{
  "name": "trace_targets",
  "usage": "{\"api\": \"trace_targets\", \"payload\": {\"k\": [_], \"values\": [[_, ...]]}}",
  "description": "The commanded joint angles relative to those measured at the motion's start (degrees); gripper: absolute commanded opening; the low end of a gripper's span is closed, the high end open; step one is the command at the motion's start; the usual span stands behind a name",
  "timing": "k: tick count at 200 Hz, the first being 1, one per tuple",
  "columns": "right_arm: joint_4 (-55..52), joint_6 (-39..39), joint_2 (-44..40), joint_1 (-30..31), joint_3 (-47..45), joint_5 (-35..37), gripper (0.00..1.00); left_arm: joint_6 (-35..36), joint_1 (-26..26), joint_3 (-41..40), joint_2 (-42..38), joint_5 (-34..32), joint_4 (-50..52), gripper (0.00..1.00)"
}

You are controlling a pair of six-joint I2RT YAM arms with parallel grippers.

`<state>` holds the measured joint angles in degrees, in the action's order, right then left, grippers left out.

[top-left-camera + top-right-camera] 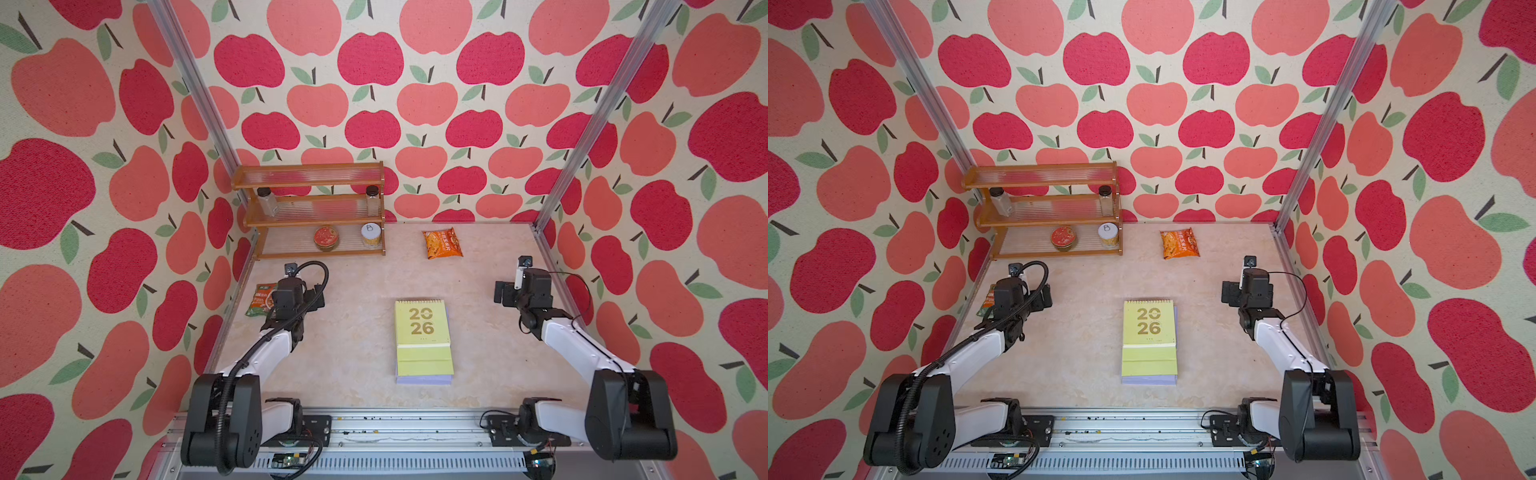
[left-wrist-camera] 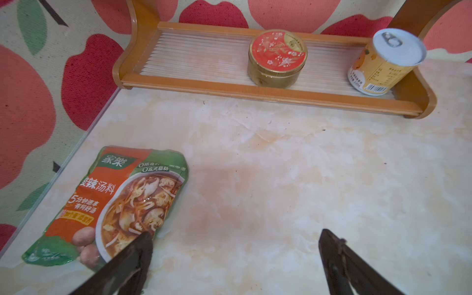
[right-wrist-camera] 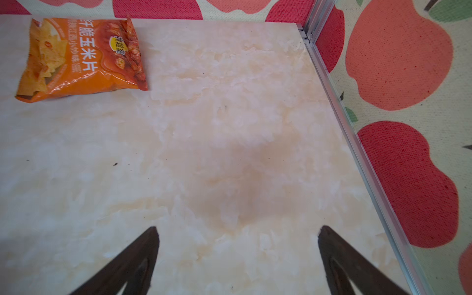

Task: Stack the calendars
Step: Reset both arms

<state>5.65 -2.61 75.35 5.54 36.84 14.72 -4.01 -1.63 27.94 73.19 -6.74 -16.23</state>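
The calendars [image 1: 423, 336] lie as one stack in the middle of the table, seen in both top views [image 1: 1149, 336]. A yellow-green cover with gold "2026" is on top, and lavender edges show underneath along the near side. My left gripper [image 2: 235, 232] is open over bare table to the left of the stack, with nothing between its fingers. My right gripper [image 3: 238, 227] is open too, empty, over bare table to the right of the stack. Neither gripper touches the stack, and neither wrist view shows it.
A green soup packet [image 2: 120, 204] lies beside the left fingertip at the table's left edge. An orange chip packet [image 1: 442, 243] lies at the back. A wooden rack [image 2: 255, 93] at the back left holds a round tin [image 2: 278, 57], a can [image 2: 383, 63] and two jars [image 1: 266, 201]. A metal rail [image 3: 357, 143] bounds the right side.
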Motion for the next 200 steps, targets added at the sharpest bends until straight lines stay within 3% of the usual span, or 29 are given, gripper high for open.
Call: {"api": "trace_targets", "payload": {"k": [1,31,44,64,85,94,109,123,148,200], "values": [[7.7,4.71,3.45,-0.21,-1.23,-1.06,0.99,5.02,1.53,-2.33,3.49,1.97,-12.53,0.99],[27.12,9.51,7.15,-0.2,-8.75,-4.16,0.99,7.82,2.83,-0.77,8.77,7.24,-16.6,0.99],[25.73,7.59,7.26,-1.05,-7.72,-4.03,0.99,8.18,3.87,-1.17,11.22,10.36,-20.91,0.99],[24.55,7.75,7.98,-1.24,-6.78,-4.82,0.99,6.59,7.04,0.33,13.44,16.18,-19.41,0.99],[27.57,6.15,7.65,-1.16,-8.11,-6.12,0.99,5.39,8.93,-3.86,15.88,19.42,-28.73,0.99],[36.5,6.04,9.42,-1.27,-12.0,-7.75,0.99,5.16,9.09,-6.12,17.27,19.64,-35.31,0.99],[53.18,6.01,16.44,-1.31,-16.13,-6.34,0.99,5.66,9.14,-4.66,16.43,20.85,-30.9,0.99],[41.29,4.69,12.09,-1.36,-14.1,-6.13,0.99,4.82,10.01,-4.28,16.2,21.46,-29.86,0.99],[46.03,5.95,14.4,-1.72,-14.53,-9.12,0.99,4.01,8.6,-3.86,16.64,15.2,-29.9,0.99],[44.29,5.7,13.56,-1.75,-14.21,-9.06,0.99,4.01,8.19,-3.47,16.52,13.69,-28.86,0.99]]}}
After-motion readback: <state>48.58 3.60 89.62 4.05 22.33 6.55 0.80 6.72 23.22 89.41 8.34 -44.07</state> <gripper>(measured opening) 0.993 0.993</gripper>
